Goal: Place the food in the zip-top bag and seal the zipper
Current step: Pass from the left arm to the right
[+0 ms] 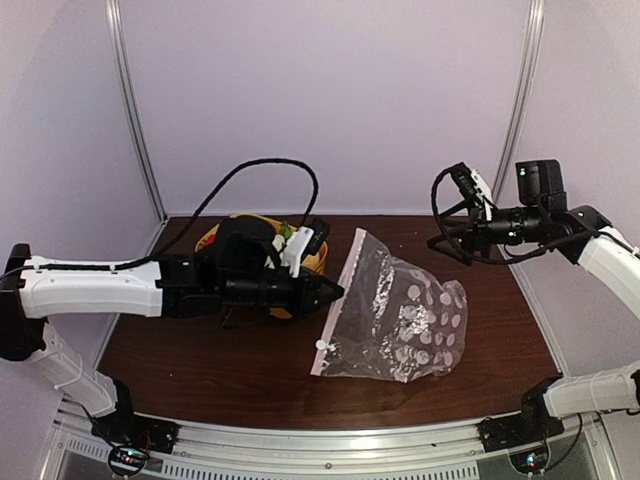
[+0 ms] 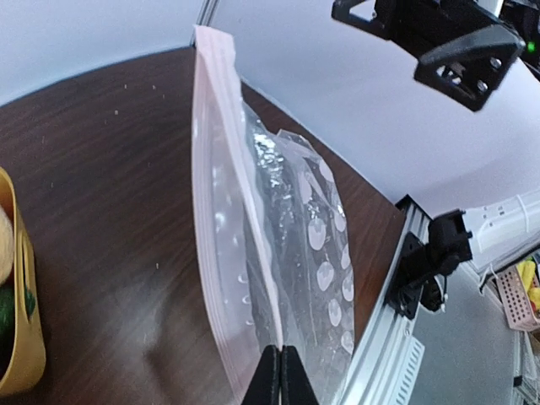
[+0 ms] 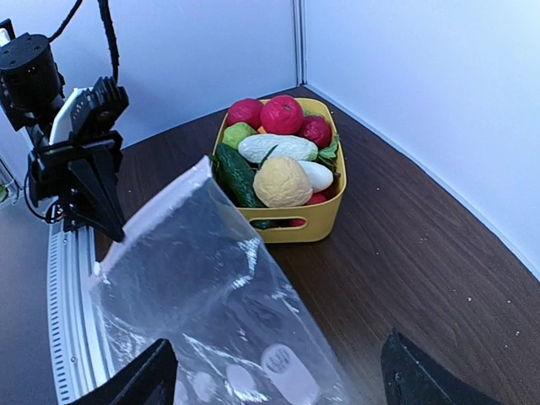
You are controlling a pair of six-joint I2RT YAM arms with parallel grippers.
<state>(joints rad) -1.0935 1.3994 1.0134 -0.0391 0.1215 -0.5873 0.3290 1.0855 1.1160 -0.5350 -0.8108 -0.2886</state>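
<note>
The zip-top bag (image 1: 400,320), clear with white dots, hangs from my left gripper over the middle of the table with its mouth turned toward the left arm. My left gripper (image 2: 281,375) is shut on one lip of the mouth, pinching the pale zipper (image 2: 211,126) strip and holding it high above the wood. The other lip is in the air too. My right gripper (image 3: 283,384) hangs open, high above the table, with nothing between its fingers. The food (image 3: 283,160) is piled in a yellow tub (image 3: 329,224): red pieces, a dark green cucumber (image 3: 238,173), a white piece and a yellow-tan one.
The yellow tub (image 1: 250,228) stands at the back left, partly hidden behind my left arm. The aluminium rail (image 1: 330,450) runs along the near table edge. White walls close off the back and sides.
</note>
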